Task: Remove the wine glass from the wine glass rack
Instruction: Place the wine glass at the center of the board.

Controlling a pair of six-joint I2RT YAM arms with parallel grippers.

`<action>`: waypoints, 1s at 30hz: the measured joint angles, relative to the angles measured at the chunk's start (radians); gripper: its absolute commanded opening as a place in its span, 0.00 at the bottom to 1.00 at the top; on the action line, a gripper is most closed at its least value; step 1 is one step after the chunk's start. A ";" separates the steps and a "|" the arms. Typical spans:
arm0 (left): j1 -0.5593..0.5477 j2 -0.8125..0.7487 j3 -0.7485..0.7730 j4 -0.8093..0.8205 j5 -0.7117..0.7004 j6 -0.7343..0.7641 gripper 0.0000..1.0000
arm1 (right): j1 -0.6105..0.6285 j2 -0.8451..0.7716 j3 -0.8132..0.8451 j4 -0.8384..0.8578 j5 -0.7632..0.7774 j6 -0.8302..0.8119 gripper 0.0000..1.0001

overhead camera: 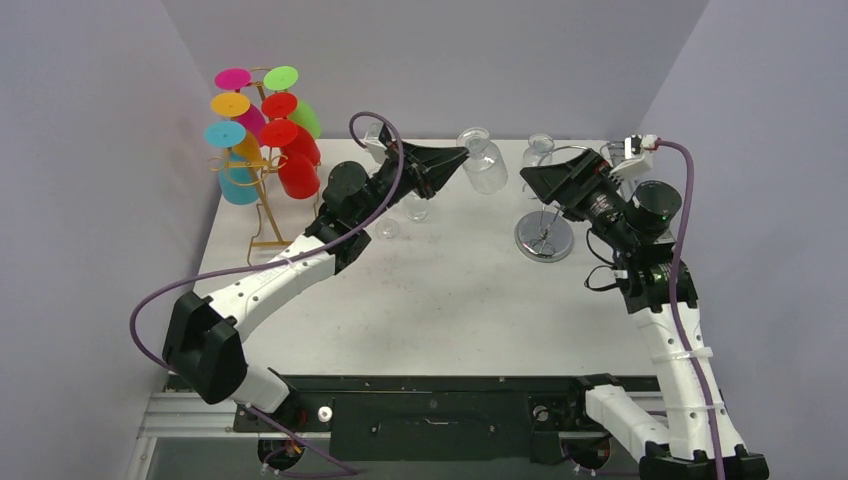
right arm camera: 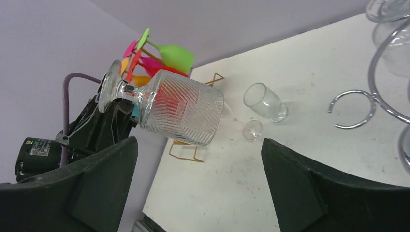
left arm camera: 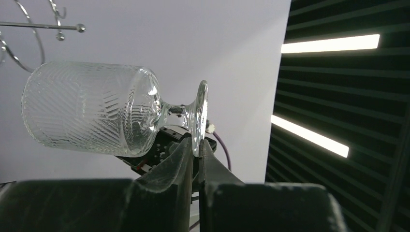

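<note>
Currently the left gripper (left arm camera: 196, 145) is pinching the clear ribbed wine glass (left arm camera: 92, 111) by its foot, bowl hanging down near the chrome wire rack (overhead camera: 545, 238) on the right; the right gripper (right arm camera: 197, 141) is gaping wide.

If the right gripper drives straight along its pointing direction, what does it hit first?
Probably the patterned glass held upside down by the left gripper, just ahead of the open right gripper. Height is unclear, so it might pass under.
</note>
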State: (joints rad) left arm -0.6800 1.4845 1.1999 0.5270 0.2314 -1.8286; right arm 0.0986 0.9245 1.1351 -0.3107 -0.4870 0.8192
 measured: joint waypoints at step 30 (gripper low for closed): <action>-0.011 -0.067 0.000 0.173 -0.016 -0.157 0.00 | 0.173 0.056 -0.172 0.645 -0.027 0.280 1.00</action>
State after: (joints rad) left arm -0.6914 1.4174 1.1999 0.7002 0.2157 -1.9858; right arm 0.2714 0.9810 0.9627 0.3344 -0.5144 1.0996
